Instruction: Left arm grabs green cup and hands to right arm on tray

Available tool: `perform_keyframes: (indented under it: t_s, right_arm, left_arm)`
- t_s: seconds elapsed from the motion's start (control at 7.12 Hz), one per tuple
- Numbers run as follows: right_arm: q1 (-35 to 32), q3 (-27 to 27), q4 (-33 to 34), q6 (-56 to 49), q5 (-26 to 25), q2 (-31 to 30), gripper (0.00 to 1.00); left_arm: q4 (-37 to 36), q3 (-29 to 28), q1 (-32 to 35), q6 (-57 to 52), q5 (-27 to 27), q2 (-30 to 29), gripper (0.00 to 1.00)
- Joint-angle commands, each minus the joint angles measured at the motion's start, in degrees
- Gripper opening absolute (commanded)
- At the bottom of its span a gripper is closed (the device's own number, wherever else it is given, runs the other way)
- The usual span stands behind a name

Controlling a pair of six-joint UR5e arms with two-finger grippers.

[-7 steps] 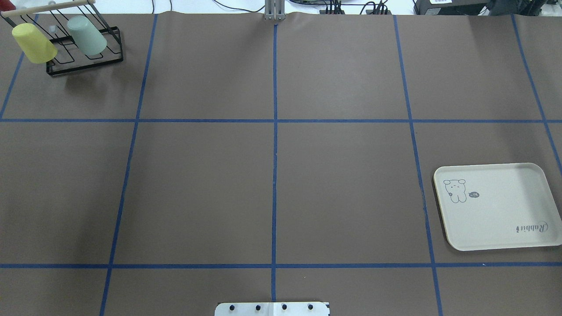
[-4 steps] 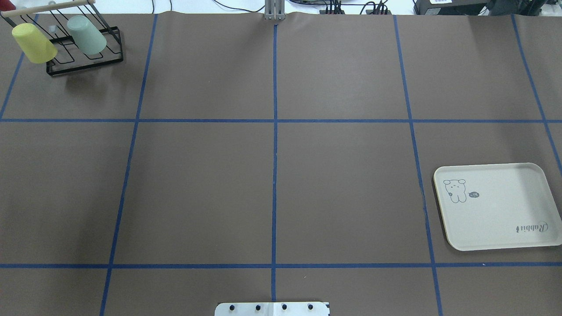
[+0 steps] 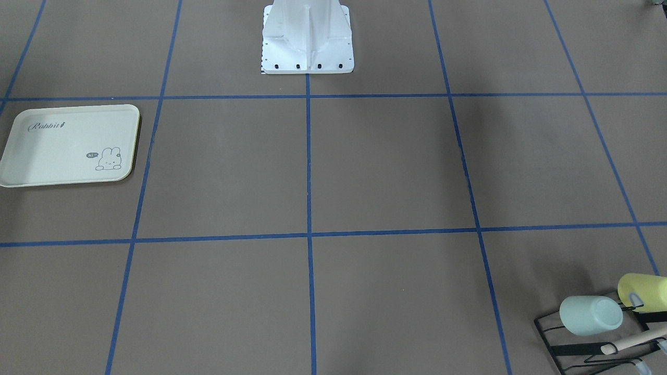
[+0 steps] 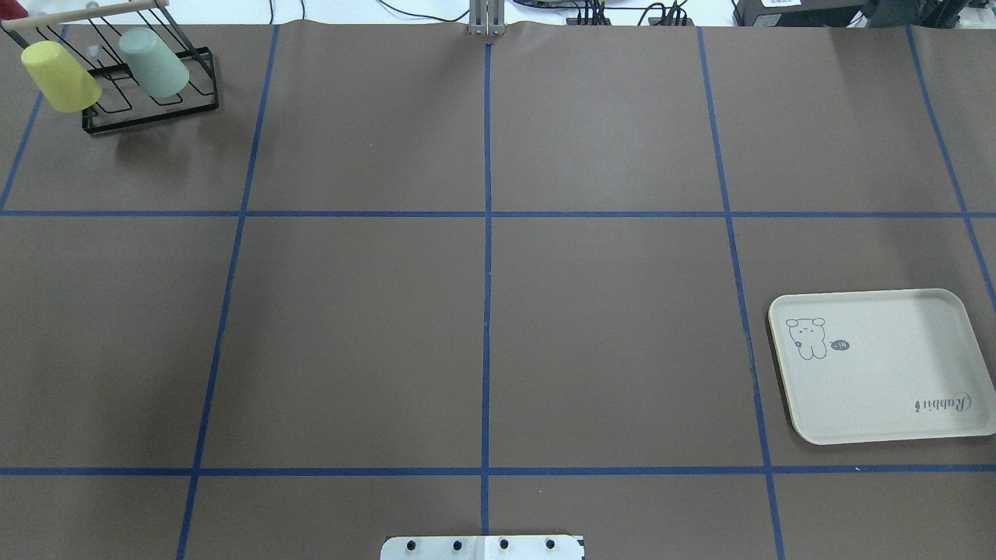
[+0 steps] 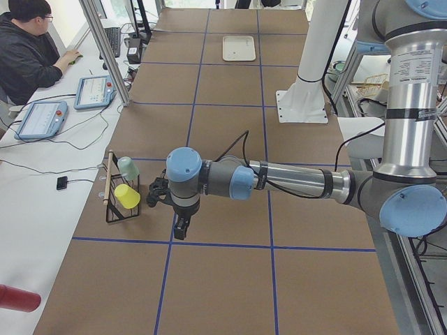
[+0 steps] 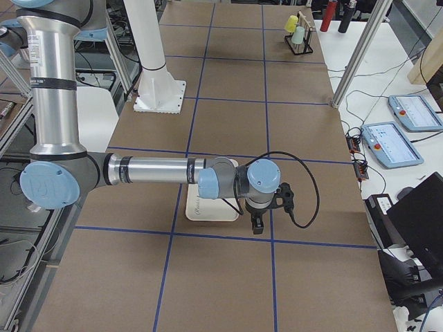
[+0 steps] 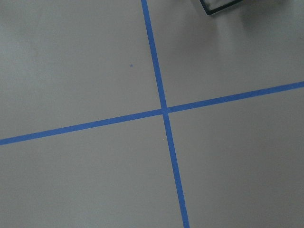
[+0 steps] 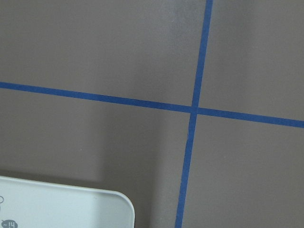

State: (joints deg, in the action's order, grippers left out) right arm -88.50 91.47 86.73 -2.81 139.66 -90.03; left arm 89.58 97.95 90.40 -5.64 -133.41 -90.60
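Tutor: Nothing on the table has shifted since the earlier overhead frames. The green cup (image 4: 153,62), yellow cup (image 4: 60,75), wire rack (image 4: 152,117) and tray (image 4: 895,327) lie as before.

Student: Where does the green cup sit?

Tutor: It sits inverted and tilted on a prong of the wire rack, at the far left corner of the table. The yellow cup is just beside it on the neighbouring prong. The tray lies flat, well apart from them, at the right edge.

Student: And the arms?

Tutor: The left arm (image 5: 293,183) stretches out over the brown table cover. The left gripper (image 5: 180,227) points down near the wire rack but apart from it, seemingly clear of the surface. Its wrist view shows a crossing of blue tape lines (image 7: 164,111) and one corner of the rack. The right arm (image 6: 152,170) extends across the tray, with the right gripper (image 6: 257,223) pointing down just past the tray's edge. Its wrist view catches one rounded corner of the tray.

Student: Are the fingers apart or together?

Tutor: That cannot be told. Both grippers appear only in the side views, small and dark.
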Motion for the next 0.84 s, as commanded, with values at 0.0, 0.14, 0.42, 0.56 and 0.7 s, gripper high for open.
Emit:
perform_keyframes:
  t_s: [0.0,0.14,0.42,0.56,0.7]
  right_arm:
    - [0.0,0.1,-0.1,0.0,0.1,0.1,0.99]
    - [0.0,0.1,0.0,0.0,0.1,0.1,0.99]
    - [0.0,0.1,0.0,0.0,0.0,0.2,0.99]
    - [0.0,0.1,0.0,0.0,0.1,0.2,0.99]
    - [0.0,0.0,0.0,0.0,0.0,0.2,0.99]
  left_arm:
    - [-8.1,2.4,-0.9,0.1,0.4,-5.6,1.0]
    - [-9.7,4.4,-1.8,0.1,0.4,-7.3,1.0]
    - [-9.2,8.7,-5.2,8.1,1.3,-8.7,1.0]
    - [-8.0,8.8,-8.5,16.1,1.0,-10.5,1.0]
    - [-4.1,8.1,-12.0,25.7,1.0,-13.5,1.0]
